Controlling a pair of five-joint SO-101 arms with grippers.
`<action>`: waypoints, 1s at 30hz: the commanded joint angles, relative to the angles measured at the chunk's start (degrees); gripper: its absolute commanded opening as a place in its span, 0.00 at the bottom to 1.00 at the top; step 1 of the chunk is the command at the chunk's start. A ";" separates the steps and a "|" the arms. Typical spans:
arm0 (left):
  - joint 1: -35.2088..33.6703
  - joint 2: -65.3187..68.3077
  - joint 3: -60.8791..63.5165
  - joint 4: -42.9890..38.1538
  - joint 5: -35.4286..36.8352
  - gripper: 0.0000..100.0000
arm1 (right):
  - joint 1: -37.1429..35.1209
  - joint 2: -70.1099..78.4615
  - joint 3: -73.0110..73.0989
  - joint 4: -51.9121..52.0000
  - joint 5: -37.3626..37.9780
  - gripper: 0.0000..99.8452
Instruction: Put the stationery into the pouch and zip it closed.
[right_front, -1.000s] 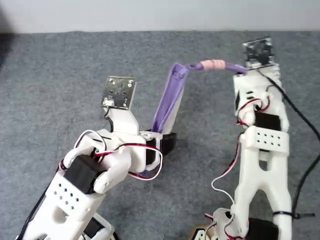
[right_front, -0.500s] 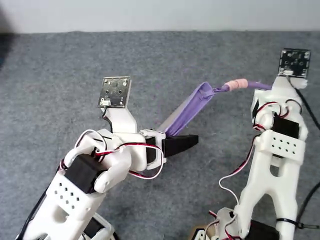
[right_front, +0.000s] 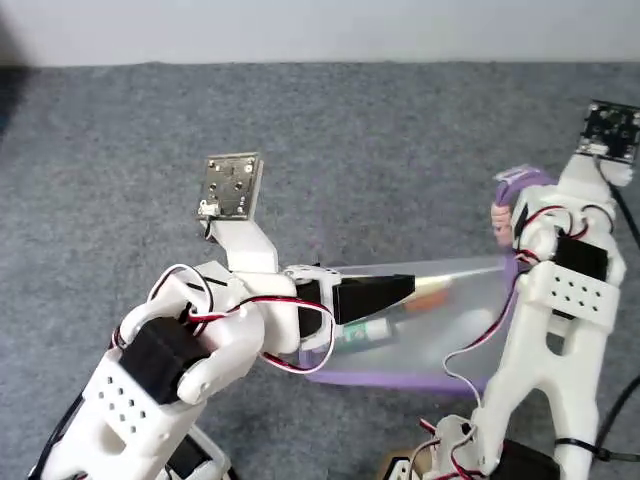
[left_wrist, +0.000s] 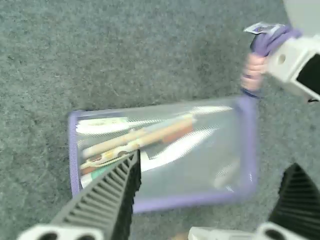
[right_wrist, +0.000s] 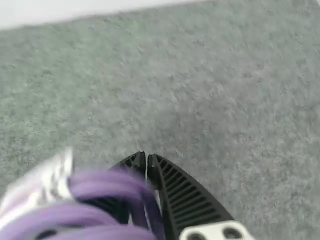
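My right gripper (right_wrist: 148, 162) is pinching shut on the purple strap (right_wrist: 95, 192), beside its pink bead (left_wrist: 253, 72). My left gripper (left_wrist: 210, 200) is hanging wide open, holding nothing, over the pouch (right_front: 470, 335), which is lying flat on the table (right_front: 300, 130) between my arms with the pens (left_wrist: 145, 137) inside. I cannot tell whether the zip (left_wrist: 160, 107) is fully shut. To finish well, I am judging that my left should be pinning the end beneath it while my right is pulling level along the zip edge.
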 joint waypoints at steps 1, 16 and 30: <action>-1.93 -0.44 -2.59 0.09 0.79 0.42 | 0.48 -2.68 -0.62 1.71 -0.62 0.01; -16.09 -0.88 1.27 7.30 0.53 0.42 | -0.57 -2.86 -12.84 30.29 -0.62 0.01; -16.09 -0.97 -10.33 20.57 2.02 0.03 | -0.57 -20.00 -19.52 59.12 -0.79 0.01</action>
